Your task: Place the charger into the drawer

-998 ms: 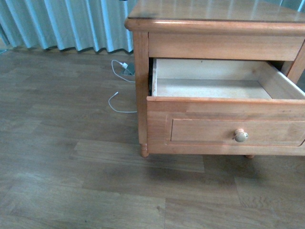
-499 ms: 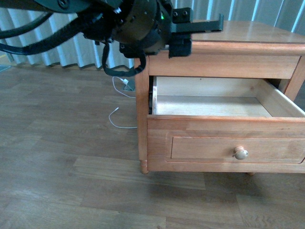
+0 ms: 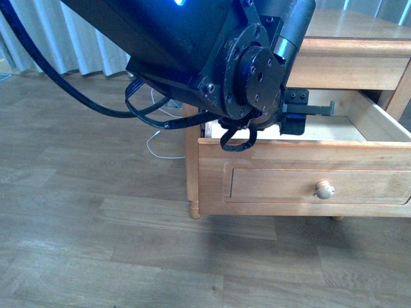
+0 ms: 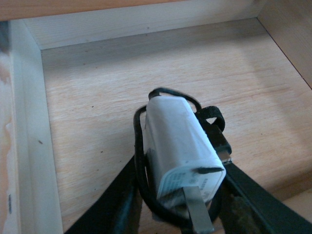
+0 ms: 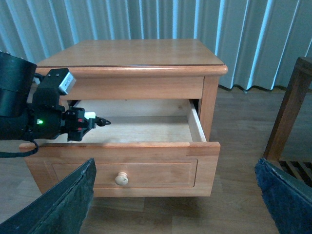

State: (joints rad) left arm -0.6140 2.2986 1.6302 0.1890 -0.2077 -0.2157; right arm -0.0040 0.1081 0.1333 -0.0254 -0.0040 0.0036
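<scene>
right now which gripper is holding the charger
The left gripper: its fingers clamp the white charger over the open drawer; the right gripper is open, empty.

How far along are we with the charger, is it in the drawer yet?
Done: the drawer stands pulled open and the left pincer is inside it. In hand: the charger, cord coiled round it, is clamped in that pincer over the drawer's bare floor; contact with the floor is unclear. Left: release it and withdraw.
</scene>
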